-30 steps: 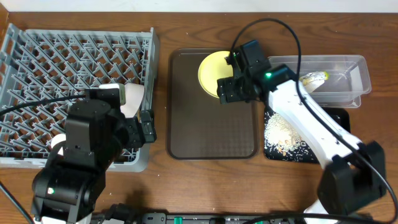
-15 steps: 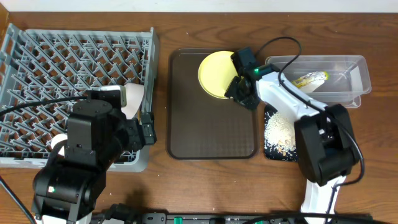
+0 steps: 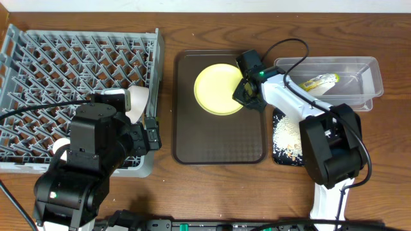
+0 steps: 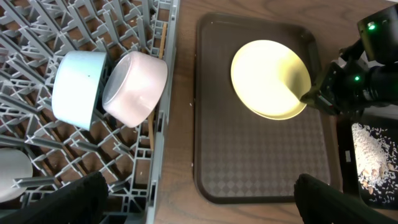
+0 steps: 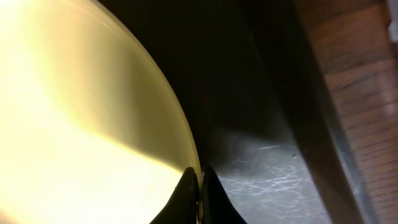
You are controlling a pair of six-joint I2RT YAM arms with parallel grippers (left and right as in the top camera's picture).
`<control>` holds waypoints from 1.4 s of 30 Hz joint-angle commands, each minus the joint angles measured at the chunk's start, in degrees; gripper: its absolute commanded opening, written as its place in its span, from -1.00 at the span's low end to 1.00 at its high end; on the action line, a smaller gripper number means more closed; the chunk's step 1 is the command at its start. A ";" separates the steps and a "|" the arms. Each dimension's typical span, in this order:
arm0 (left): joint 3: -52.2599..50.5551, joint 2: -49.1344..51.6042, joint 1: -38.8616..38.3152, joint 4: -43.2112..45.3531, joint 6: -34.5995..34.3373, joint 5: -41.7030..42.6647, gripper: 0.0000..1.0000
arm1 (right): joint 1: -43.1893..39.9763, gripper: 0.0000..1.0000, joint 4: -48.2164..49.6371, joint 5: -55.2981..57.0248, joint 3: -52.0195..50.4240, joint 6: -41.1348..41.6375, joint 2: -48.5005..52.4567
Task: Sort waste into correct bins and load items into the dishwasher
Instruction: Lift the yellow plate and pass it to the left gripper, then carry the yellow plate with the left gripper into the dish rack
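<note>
Clamps the yellow plate by its rim in the right gripper (left gripper gaping, idle), likely for carrying to the dish rack.

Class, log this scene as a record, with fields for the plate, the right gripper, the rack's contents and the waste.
Plate: yellow plate, over the brown serving tray
Right gripper: shut on the plate's right rim
Rack: light-blue bowl and pale pink bowl, side by side
Waste: wrapper in the clear tub; rice crumbs on the black tray
</note>
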 commanded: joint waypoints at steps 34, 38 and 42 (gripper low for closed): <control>0.70 3.39 -0.09 11.74 -1.84 23.63 0.46 | -1.66 -0.98 3.43 -51.65 0.20 -49.79 -31.17; 0.70 4.48 -0.09 11.72 -1.66 23.65 -0.35 | 0.22 -0.98 4.48 -49.51 0.20 -49.81 -31.17; 0.72 3.98 -0.07 11.65 2.10 20.76 -0.84 | 0.11 -0.95 4.39 -46.62 0.20 -49.81 -31.17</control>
